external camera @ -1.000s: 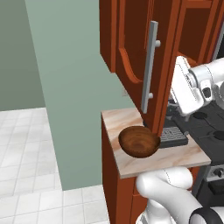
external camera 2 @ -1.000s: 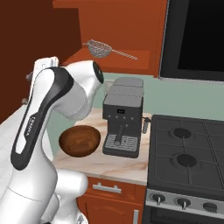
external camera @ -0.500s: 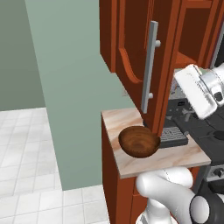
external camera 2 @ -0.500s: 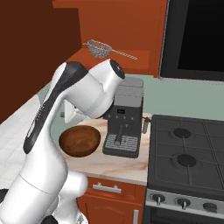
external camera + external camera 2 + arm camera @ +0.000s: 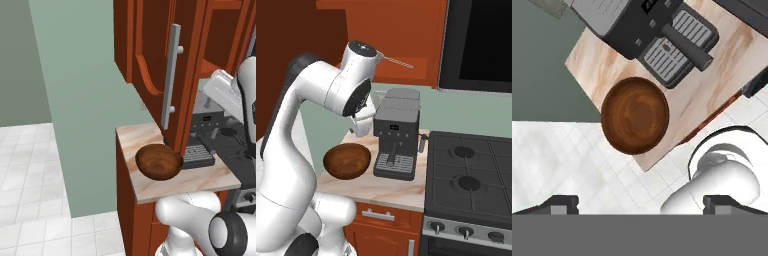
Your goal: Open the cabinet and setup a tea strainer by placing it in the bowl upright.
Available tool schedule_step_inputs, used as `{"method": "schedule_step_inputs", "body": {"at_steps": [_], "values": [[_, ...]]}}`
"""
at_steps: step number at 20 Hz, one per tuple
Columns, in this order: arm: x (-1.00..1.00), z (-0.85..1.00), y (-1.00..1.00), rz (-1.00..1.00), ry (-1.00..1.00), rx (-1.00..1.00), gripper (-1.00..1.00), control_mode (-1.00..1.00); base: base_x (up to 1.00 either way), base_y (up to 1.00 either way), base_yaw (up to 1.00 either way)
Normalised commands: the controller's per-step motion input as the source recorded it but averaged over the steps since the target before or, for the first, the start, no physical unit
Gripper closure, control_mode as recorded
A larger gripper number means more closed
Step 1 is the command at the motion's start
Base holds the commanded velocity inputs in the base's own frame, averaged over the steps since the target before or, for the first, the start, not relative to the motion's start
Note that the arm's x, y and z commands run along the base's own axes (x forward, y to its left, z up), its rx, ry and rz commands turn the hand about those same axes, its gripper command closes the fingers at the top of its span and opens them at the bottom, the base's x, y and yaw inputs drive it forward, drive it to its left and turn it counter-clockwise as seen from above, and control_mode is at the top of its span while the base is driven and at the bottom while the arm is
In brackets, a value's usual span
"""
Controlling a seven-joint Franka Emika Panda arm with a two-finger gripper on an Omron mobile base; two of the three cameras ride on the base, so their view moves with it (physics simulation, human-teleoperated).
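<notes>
1 bowl [image 5: 635, 115] near the counter [image 5: 712, 95] front edge, coffee machine [image 5: 647, 30] just beside, pincer [image 5: 640, 202] released with fingers wide, high above the bowl, empty.

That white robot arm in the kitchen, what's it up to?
It is setting up a tea strainer. The wall cabinet door stands open, and the strainer's thin handle pokes out from behind the arm, up in the cabinet. The gripper is open and holds nothing, looking down at the empty wooden bowl on the counter beside a coffee machine.
</notes>
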Motion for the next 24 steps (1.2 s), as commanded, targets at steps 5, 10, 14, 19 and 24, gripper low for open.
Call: {"method": "schedule_step_inputs", "body": {"at_steps": [5,10,14,19,24], "values": [[0.08,-0.24,-0.68,0.49,-0.45,-0.36,-1.0,-1.0,0.0,0.0,0.0],[0.0,-0.01,-0.47,0.77,-0.47,-0.22,-1.0,-1.0,0.0,0.0,0.0],[0.0,0.14,-0.04,0.68,-0.22,-0.43,-1.0,-1.0,0.0,0.0,0.0],[0.0,0.3,0.03,0.39,-0.01,-0.59,-1.0,-1.0,0.0,0.0,0.0],[0.0,0.38,0.07,0.06,0.0,-0.51,-1.0,-1.0,0.0,0.0,0.0]]}}
